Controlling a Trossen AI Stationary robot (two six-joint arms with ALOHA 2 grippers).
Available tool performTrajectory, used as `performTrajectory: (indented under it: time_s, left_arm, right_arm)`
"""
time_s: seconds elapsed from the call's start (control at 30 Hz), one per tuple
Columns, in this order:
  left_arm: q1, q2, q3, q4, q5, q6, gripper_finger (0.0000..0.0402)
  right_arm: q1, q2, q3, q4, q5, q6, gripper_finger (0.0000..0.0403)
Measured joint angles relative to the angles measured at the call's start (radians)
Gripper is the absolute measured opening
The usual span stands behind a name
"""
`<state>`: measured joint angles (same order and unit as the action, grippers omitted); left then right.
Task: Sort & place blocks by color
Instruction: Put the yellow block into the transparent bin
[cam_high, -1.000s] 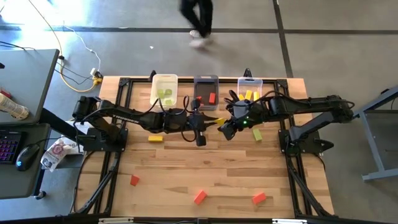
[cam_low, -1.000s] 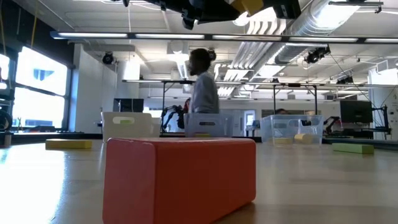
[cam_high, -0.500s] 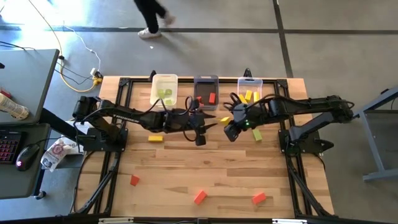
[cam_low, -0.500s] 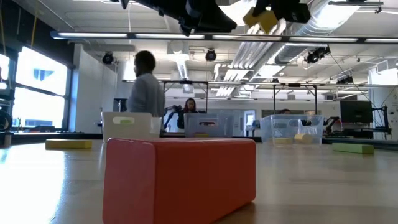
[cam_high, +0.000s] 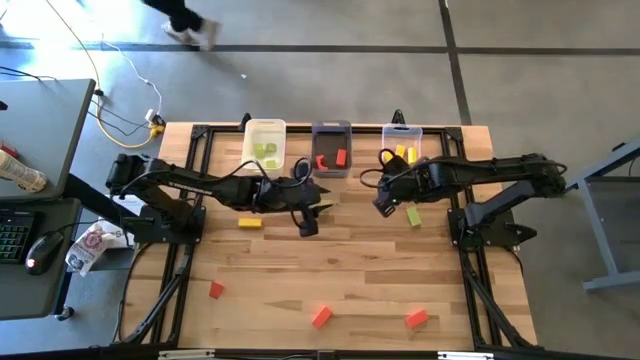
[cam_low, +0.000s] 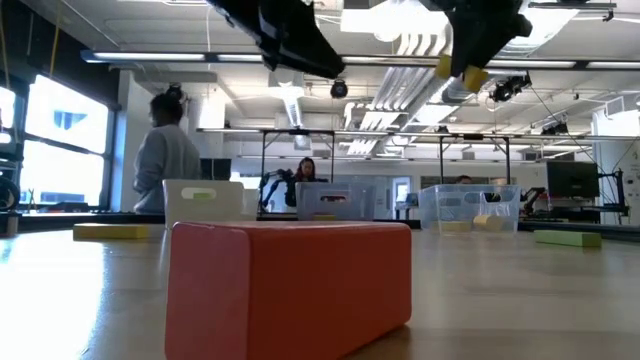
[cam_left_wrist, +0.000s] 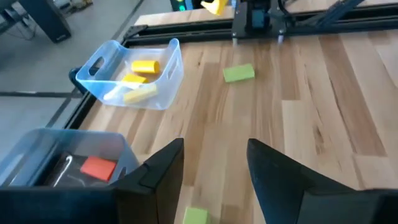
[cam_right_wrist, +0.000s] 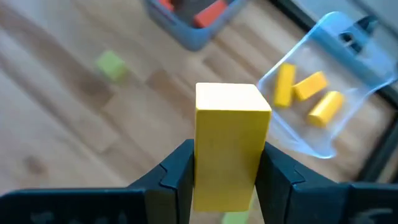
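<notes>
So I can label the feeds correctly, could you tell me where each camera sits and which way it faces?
High: overhead, straight down; both arms, table.
Low: table height, level past a red block; arms above.
Left wrist: past open left gripper toward clear bin.
Right wrist: right gripper holding yellow block.
Both wrist views share the clear bin.

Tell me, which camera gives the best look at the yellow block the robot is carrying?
The right wrist view: the yellow block fills the middle, clamped in the right gripper. The low view shows only its corner below the arm, the left wrist view a distant speck, and the high view hides it.
</notes>
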<state>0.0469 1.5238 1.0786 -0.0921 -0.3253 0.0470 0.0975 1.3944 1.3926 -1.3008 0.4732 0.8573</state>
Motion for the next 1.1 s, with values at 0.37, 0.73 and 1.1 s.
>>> performTrajectory:
  time_s: [0.37,0.73,1.1]
  left_arm:
    - [-0.043,-0.135,-0.001,-0.223,-0.001,-0.035,0.0161]
    - [-0.064,-0.194,-0.001,-0.421,-0.001,-0.099,0.0161]
    - [-0.059,-0.204,-0.083,-0.476,-0.033,-0.166,0.0161]
  right_arm:
    - [-0.085,0.111,0.000,-0.095,0.128,-0.008,0.0112]
    - [-0.286,0.234,0.000,-0.113,0.128,-0.139,0.0112]
    - [-0.476,0.291,0.000,-0.088,0.042,-0.270,0.0112]
